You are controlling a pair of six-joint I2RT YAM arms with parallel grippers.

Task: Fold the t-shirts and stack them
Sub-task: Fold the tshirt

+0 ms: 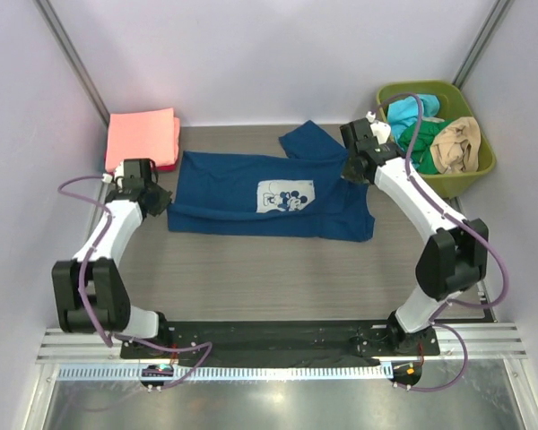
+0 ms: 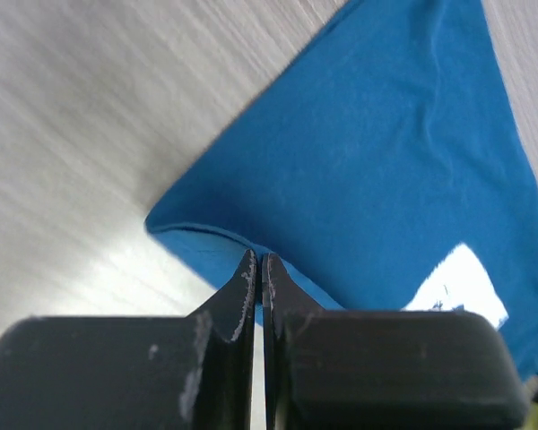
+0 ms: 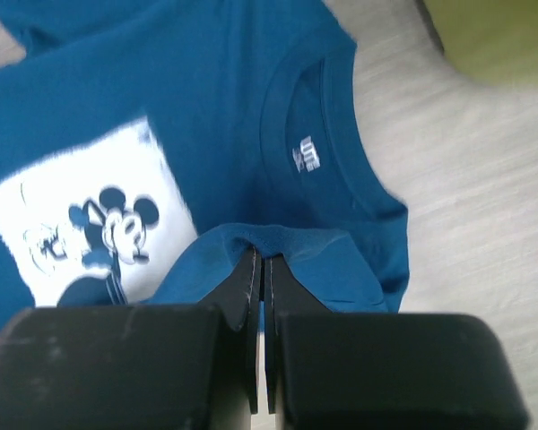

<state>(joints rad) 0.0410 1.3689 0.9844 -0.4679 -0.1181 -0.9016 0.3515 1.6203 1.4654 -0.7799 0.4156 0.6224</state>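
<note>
While the left gripper (image 2: 258, 262) and right gripper (image 3: 258, 257) each pinch shut on an edge of the navy t-shirt (image 1: 224, 184), spread on the table (image 1: 251, 269), both should travel together, keeping the fold taut.

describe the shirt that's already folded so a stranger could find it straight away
Go to the far left corner of the table. The pink shirt lies there, folded into a neat square, while the blue shirt is spread out mid-table and the other shirts sit crumpled in the green basket.
</note>
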